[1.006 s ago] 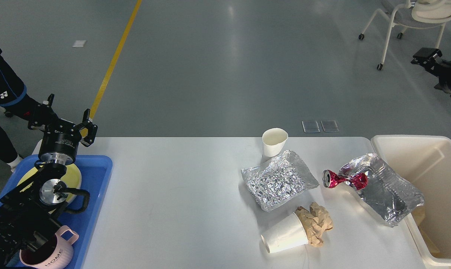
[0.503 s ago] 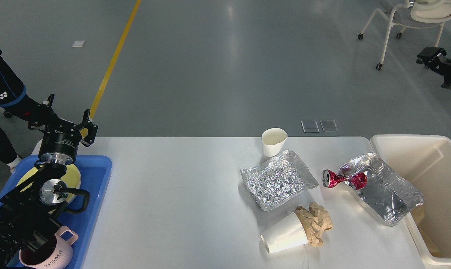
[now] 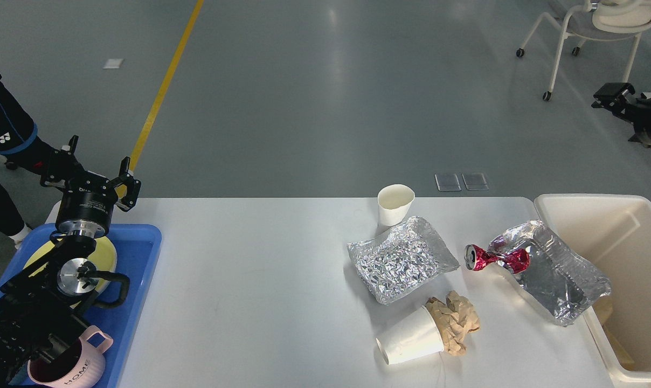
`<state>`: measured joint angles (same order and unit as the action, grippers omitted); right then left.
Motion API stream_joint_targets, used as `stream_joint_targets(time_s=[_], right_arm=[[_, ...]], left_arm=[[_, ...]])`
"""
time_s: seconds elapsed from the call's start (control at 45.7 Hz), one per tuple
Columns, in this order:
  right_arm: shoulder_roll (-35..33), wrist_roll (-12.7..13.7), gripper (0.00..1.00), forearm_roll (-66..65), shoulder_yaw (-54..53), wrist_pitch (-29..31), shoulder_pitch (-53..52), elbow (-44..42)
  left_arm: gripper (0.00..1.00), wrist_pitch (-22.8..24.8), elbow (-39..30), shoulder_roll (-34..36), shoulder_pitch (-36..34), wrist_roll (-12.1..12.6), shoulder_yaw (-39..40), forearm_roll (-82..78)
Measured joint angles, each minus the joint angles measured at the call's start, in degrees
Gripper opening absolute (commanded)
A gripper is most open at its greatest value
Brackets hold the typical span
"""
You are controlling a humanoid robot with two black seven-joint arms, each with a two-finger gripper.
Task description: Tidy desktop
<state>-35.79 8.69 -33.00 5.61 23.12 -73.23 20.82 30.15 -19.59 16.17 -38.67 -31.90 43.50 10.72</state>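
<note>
Head view looks down on the white desk [image 3: 261, 280], which fills the lower half of the frame, and places are given from the fallen paper cup [image 3: 410, 343] on its near right part. That cup lies on its side, base toward the near left, its mouth touching a wad of crumpled brown paper [image 3: 455, 321] just right of it. Far to its left, at the near corner, a pink mug [image 3: 72, 364] marked HOME stands in a blue tray [image 3: 142, 253] with a yellow plate [image 3: 103, 253] farther back. Just beyond the cup lies a crinkled silver foil bag [image 3: 402, 260]; right of that a crushed red can [image 3: 497, 259] rests against a second foil bag [image 3: 557, 280] that leans on the cream bin [image 3: 568, 207] at the desk's right end. Farther back an upright paper cup [image 3: 395, 204] stands just behind the first bag. The left gripper [image 3: 91, 161] hangs over the tray's far edge, jaws spread and holding nothing. The right gripper [image 3: 608, 96] hangs far right beyond the desk; whether its jaws are parted I cannot tell.
</note>
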Motion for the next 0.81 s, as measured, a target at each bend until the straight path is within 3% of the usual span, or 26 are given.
stream_joint_targets(time_s=[0.35,0.525,0.809], right_arm=[[-0.43,-0.19,1.0,-1.25,-2.25,0.34,-0.06,1.0],[-0.84,0.13,1.0,-5.78,-9.27,3.78,0.02,2.21],[-0.91,-0.06,1.0,-6.27,-7.98,6.28,0.0,4.46]], left_arm=[[0.97,0.0,0.05,0.0,0.0,0.0,0.0,0.0],[0.97,0.0,0.05,0.0,0.0,0.0,0.0,0.0],[0.97,0.0,0.03,0.0,0.0,0.0,0.0,0.0]])
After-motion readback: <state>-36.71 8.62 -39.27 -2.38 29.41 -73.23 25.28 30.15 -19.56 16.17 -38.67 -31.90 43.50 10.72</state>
